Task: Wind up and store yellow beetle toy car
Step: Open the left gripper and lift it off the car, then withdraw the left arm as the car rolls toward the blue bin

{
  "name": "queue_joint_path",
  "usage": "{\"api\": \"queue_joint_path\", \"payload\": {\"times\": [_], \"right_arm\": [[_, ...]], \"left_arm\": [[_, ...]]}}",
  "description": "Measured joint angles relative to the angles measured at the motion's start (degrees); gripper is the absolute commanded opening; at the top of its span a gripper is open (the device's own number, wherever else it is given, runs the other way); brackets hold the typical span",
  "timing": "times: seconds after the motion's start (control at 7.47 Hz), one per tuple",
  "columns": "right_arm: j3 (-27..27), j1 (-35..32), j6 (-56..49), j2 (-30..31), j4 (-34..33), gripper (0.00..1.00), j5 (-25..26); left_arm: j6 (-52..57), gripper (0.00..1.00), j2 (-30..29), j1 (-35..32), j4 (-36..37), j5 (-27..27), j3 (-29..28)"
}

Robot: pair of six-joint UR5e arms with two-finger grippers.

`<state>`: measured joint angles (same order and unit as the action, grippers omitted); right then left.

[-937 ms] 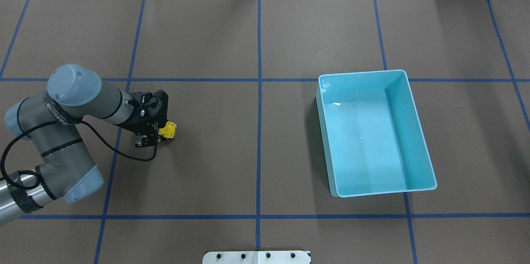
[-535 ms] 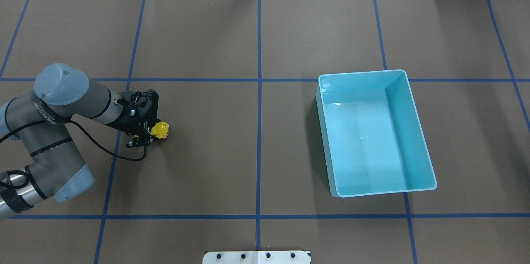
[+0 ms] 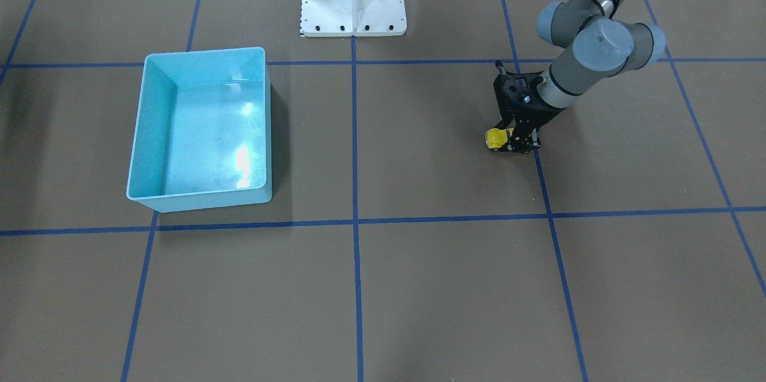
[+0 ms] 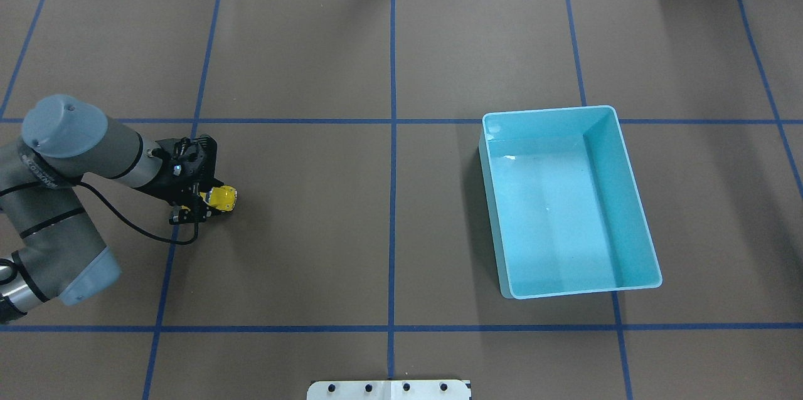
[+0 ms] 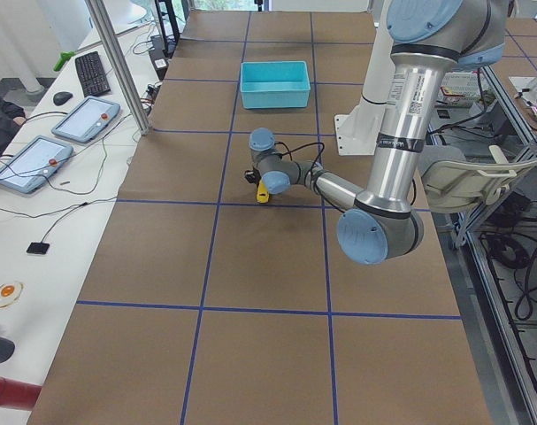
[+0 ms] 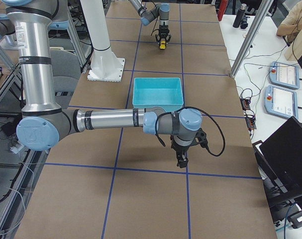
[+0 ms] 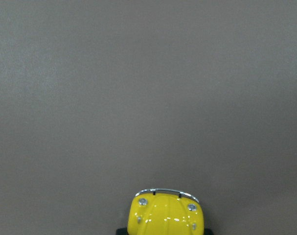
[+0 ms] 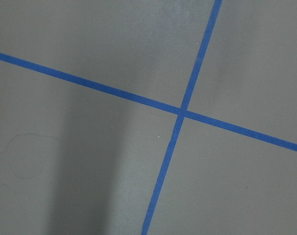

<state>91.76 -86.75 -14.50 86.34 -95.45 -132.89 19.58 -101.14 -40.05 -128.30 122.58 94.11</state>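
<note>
Fingers of the left gripper (image 4: 202,203) are clamping the yellow beetle toy car (image 4: 221,197) by its rear half, so we are reading that gripper as closed onto the toy. We are finding the car at middle left of the overhead view, down low at the brown table (image 4: 301,49), just right of a blue tape line (image 4: 168,262), its nose pointing toward the frame's right. In the front-facing view the pair is showing right of centre, the car poking out to the left of the black fingers. The left wrist camera is catching only the glossy yellow bonnet, chrome bumper and two small headlights at the bottom edge of its frame, with plain brown table filling the rest.

The light-blue bin (image 4: 605,162) is standing upright at right of centre in the overhead view, well apart from the car.

The right gripper (image 6: 182,160) is hanging over the table in the lower middle of the exterior right view, below the bin in that frame. How far its fingers are open we cannot tell. Its wrist camera is looking down on a crossing of tape lines.
</note>
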Motion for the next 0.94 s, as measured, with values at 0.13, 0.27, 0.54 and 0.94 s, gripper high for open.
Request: {"api": "queue_joint_path", "payload": {"times": [0.13,0.27,0.54,0.94], "right_arm": [[0.0,0.0,0.0,0.0,0.0,1.00,0.0],[0.0,0.0,0.0,0.0,0.0,1.00,0.0],[0.0,0.0,0.0,0.0,0.0,1.00,0.0],[0.0,0.0,0.0,0.0,0.0,1.00,0.0]], "left_arm": [[-0.1,1.00,1.3,-0.5,-2.2,0.8,-0.2],[-0.1,1.00,2.0,-1.1,-3.3,1.7,-0.3],[0.1,1.00,2.8,-2.0,-4.3,3.0,-0.4],[0.3,1.00,3.3,-4.1,-5.4,5.3,-0.7]]}}
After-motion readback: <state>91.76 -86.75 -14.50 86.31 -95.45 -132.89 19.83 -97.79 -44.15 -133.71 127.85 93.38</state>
